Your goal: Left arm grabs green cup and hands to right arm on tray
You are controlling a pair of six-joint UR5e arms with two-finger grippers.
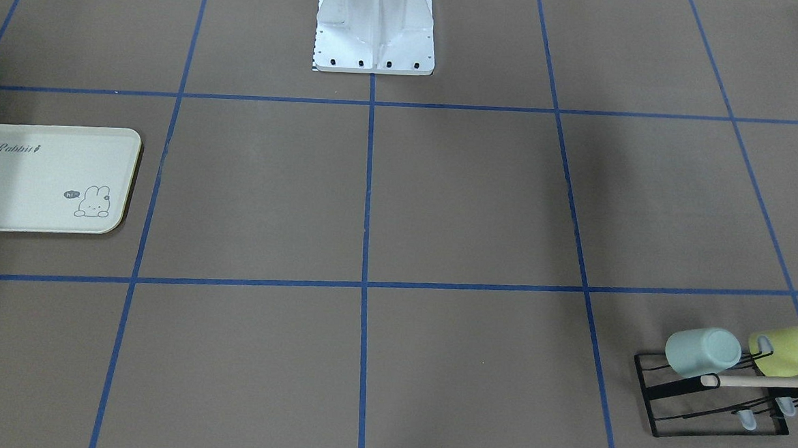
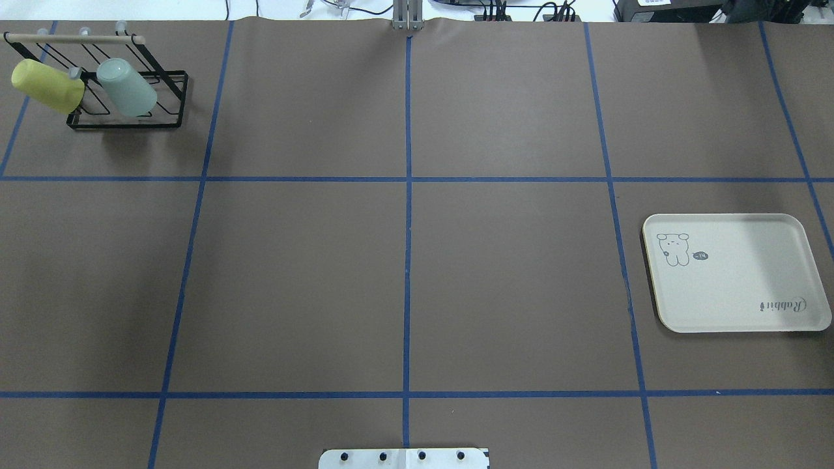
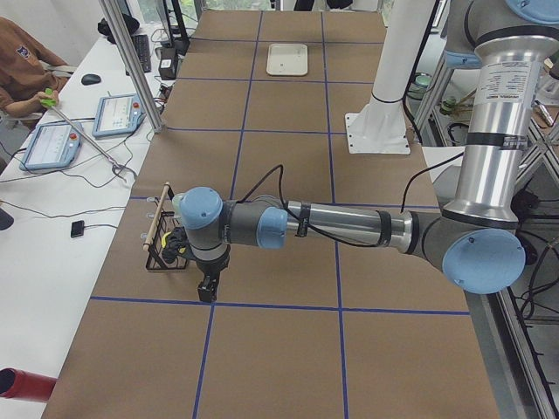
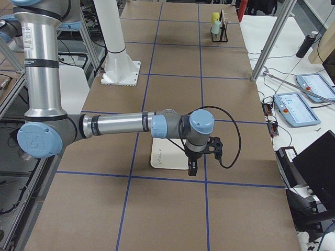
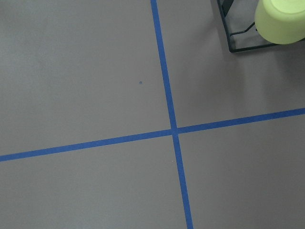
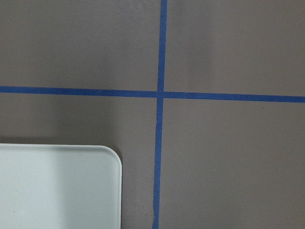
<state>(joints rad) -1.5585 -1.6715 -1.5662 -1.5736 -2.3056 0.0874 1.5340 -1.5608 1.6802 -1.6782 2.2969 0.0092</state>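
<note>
We are counting two cups: one green cup and one yellow cup. Both are hanging tilted on the pegs of a single black wire rack, side by side, with the green cup on the side nearer the desk's middle. The rack is standing in the far corner of the desk on the robot's left. One tray is lying flat on the robot's right, well apart from the rack.

We are seeing two arms. The left arm is stretching low across the desk, and the left claw is pointing down just beside the rack, seemingly hanging clear of the surface. The right arm is reaching out the same way, and the right claw is pointing down over the tray's edge. Only the side views are catching either claw, so we cannot tell how far open they are, but both are gripping nothing.

The desk is wearing a brown mat, and blue tape lines are dividing it into a grid of squares. One white pedestal is standing bolted at the robot's edge. Beyond the desk, a white bench is carrying two pendants, and one person in brown is sitting at it.
</note>
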